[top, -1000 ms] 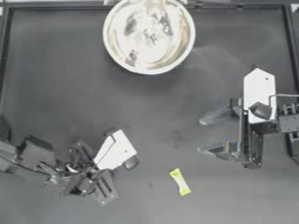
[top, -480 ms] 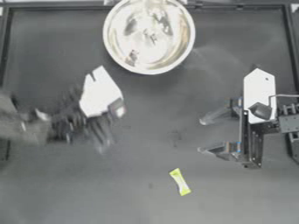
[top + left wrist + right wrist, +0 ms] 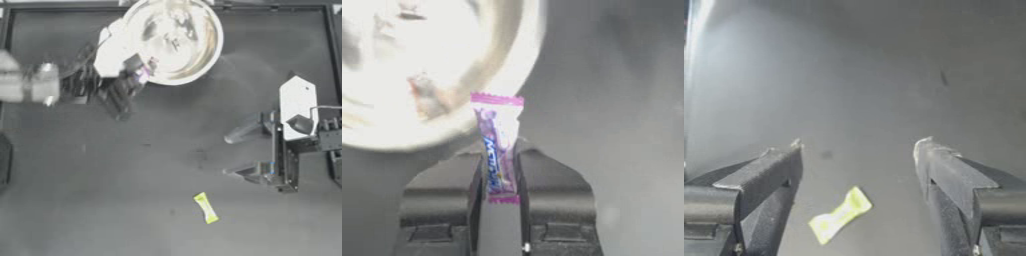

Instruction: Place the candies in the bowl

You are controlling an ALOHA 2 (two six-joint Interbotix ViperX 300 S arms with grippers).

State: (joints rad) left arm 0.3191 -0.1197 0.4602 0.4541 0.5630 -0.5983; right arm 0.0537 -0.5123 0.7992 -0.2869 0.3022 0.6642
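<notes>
Pink-purple candy [image 3: 497, 150] in blurred left claw [image 3: 137, 75] at bowl [image 3: 207, 55] rim.

The bowl [image 3: 175, 40] looks like polished, mirror-bright metal, the pink-purple candy [image 3: 497, 150] and yellow-green candy [image 3: 206, 208] wear glossy crinkled plastic wrappers, and the dark table [image 3: 133, 190] is matt and smooth.

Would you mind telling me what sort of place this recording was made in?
Most likely a robot lab bench: a dark table with a raised border, two arms reaching in from either side, and props only, a shiny bowl and wrapped candies, one pink-purple candy in the left gripper.
</notes>
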